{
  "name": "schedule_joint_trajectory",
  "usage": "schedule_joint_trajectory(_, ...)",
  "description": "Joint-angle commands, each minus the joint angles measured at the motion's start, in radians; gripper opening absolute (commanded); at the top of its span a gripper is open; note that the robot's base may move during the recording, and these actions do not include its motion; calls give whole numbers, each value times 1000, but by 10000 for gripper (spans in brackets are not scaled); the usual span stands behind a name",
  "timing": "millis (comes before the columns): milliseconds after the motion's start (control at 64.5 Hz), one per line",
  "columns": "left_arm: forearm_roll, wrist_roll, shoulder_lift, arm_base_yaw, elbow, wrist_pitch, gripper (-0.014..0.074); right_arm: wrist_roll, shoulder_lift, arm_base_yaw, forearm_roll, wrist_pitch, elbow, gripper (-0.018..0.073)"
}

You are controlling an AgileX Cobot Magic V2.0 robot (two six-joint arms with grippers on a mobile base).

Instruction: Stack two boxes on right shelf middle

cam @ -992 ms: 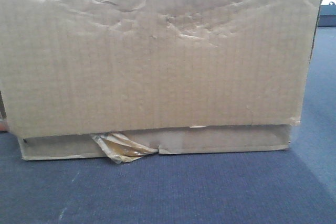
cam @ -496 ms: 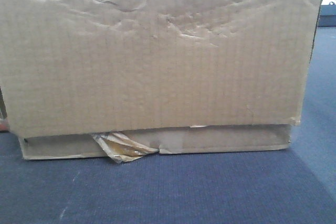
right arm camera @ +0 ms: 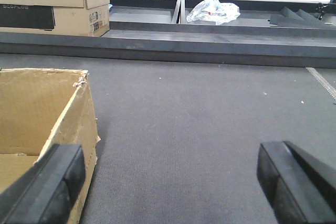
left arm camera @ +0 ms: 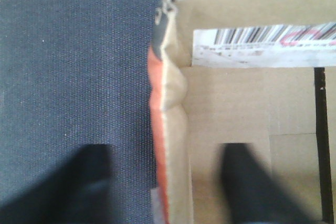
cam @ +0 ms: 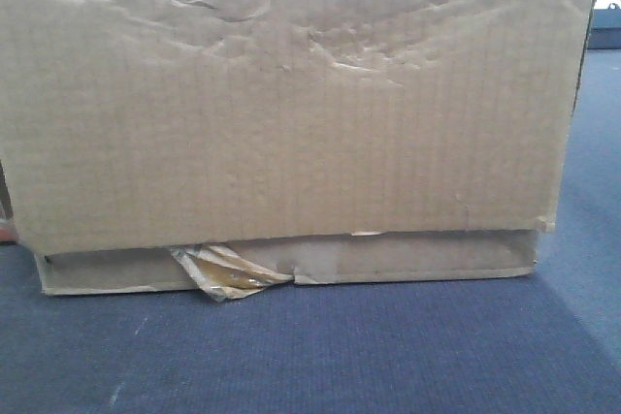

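A plain brown corrugated cardboard box sits on dark blue carpet (cam: 310,356). Its tall, wide flap with a creased, dented face (cam: 291,104) fills most of the front view and hangs down over the box's front (cam: 417,259), whose lower part shows as a narrow band beneath it. The carpet runs out to the right of the box.

Seen from the left wrist, the left gripper (left arm camera: 165,182) has its jaws spread and straddles the open box's wall: one dark finger (left arm camera: 86,187) is over the carpet outside, the other is inside the box, and neither visibly presses the cardboard.

Seen from the right wrist, the right gripper (right arm camera: 173,182) is spread wide – one finger by the open box's torn corner, the other over bare carpet, gripping nothing.

An orange strip (left arm camera: 156,108) runs down the wall's outer side. A white barcode label (left arm camera: 262,45) is stuck inside the box. Peeling yellowish tape (cam: 223,273) curls off the box's front – toward its left end.
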Motion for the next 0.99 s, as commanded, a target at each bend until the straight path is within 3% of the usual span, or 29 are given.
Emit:
schedule_joint_trajectory(0,-1,3,-1,1,-7,-2,71,0,3,0,-7,-4,-8,570)
schedule_joint_trajectory(78,-1,3,-3,1,-7,10,-111,0,3,0,-7,-4,-8,570)
schedule_joint_trajectory(326,14,-44,-60,1,-41,49,-111,0,3,0,-7,-4,-8,570)
schedule_joint_trajectory(512,181,-198,-149,1,-99,66,-111,0,3,0,-7,-2,-8,570)
schedule_joint_trajectory(620,224,-246,-210,1,-131,55,-111,0,3,0,-7,-2,-8,570)
schedule_joint_trajectory(822,198,-285,-316,-1,-243,24,-111,0,3,0,-7,7,-8,570)
schedule_joint_trajectory(977,16,-285,-361,-3,-386,22,-111,0,3,0,-7,7,-8,570)
